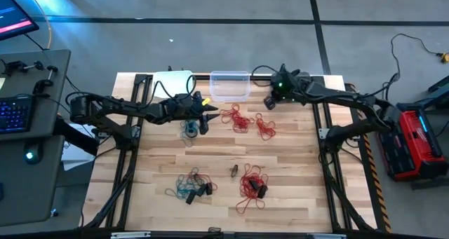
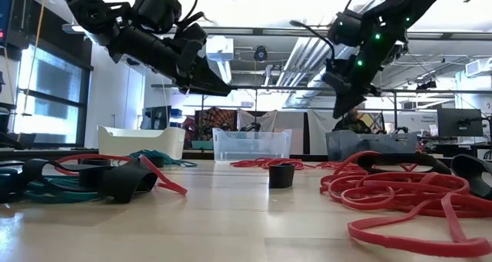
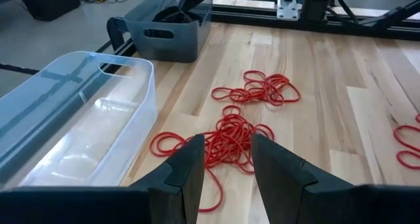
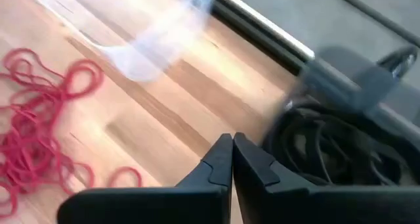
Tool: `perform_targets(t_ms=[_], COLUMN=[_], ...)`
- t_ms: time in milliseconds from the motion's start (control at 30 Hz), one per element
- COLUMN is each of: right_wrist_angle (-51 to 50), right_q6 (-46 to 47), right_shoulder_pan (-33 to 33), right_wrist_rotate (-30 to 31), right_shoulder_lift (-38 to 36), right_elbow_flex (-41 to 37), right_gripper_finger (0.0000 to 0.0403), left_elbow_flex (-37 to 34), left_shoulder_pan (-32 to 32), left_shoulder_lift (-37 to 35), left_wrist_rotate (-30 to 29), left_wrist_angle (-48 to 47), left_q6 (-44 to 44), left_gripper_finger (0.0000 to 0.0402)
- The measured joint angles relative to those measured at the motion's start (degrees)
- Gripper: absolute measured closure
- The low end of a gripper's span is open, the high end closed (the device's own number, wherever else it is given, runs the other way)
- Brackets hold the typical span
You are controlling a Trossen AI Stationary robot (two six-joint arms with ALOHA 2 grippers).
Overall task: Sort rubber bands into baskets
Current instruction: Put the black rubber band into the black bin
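Three baskets stand along the table's far edge: white (image 1: pixel 172 81), clear (image 1: pixel 229 85) and dark grey (image 3: pixel 167 30); the dark grey one holds black rubber bands (image 4: pixel 328 152). Red rubber bands lie in piles (image 1: pixel 236 118) (image 1: pixel 265 128) (image 1: pixel 251 183). Teal ones (image 1: pixel 189 130) lie below my left gripper, and a teal and black bunch (image 1: pixel 188 185) lies nearer the front. My left gripper (image 3: pixel 226 145) hangs open above the table, pointing at a red pile (image 3: pixel 230 135). My right gripper (image 4: pixel 231 152) is shut and empty, beside the dark grey basket's near wall.
A small dark piece (image 1: pixel 233 171) lies mid-table. Bare wood lies between the far piles and the near ones. The table's black frame rails (image 1: pixel 330 162) run along its sides, and a desk with a keyboard (image 1: pixel 17 113) stands off the left edge.
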Motion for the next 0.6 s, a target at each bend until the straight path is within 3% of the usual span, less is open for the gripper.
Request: perform_targets(t_ms=[200, 600], right_wrist_angle=[11.44, 18.41], right_q6=[1.61, 4.32], right_shoulder_pan=[4.70, 13.74], right_wrist_rotate=[-0.67, 0.60], right_shoulder_lift=[0.00, 0.00], right_elbow_flex=[-4.87, -8.40], right_gripper_finger=[0.0403, 0.0403], left_elbow_flex=[0.00, 0.00], left_shoulder_pan=[0.00, -0.06], left_shoulder_lift=[0.00, -0.44], left_wrist_rotate=[0.00, 2.05], left_wrist_angle=[-0.19, -0.49], left_q6=[0.85, 2.76], left_gripper_finger=[0.0282, 0.0285])
